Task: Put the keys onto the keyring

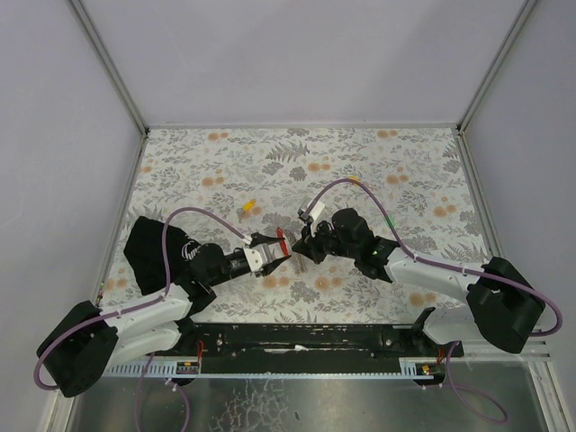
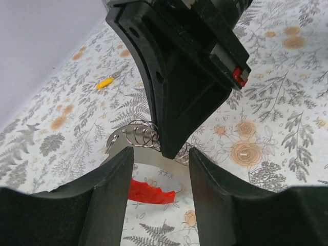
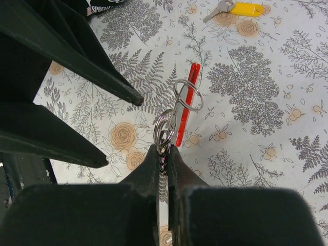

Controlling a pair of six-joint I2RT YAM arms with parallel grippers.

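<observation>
Pinching the keyring [image 3: 183,125] by its coil of thin wire rings [image 3: 165,130], my right gripper [image 3: 163,151] is clenched tight at the bottom centre of the right wrist view, with only the rings between its fingers. The red loop [image 3: 192,77] rises edge-on from that grip toward the upper middle of the frame, one ring lying across it. My left gripper [image 2: 160,164] is partly open and closing. In the left wrist view its two black fingers [image 2: 102,205] fill the lower corners, and the red loop lies across the gap between them, stopping short of the right-hand finger. The grey fan-shaped plate [image 2: 120,146] shows just above the left-hand finger, and the dark tip of my right gripper juts from the top of the frame down to the rings. Whether my left fingers touch the keyring at all I cannot tell. From above, both grippers meet at the middle of the flowered tablecloth [image 1: 405,162]. A yellow-headed key [image 3: 245,8] lies flat on the cloth at the upper right of the right wrist view, well apart from the keyring.
</observation>
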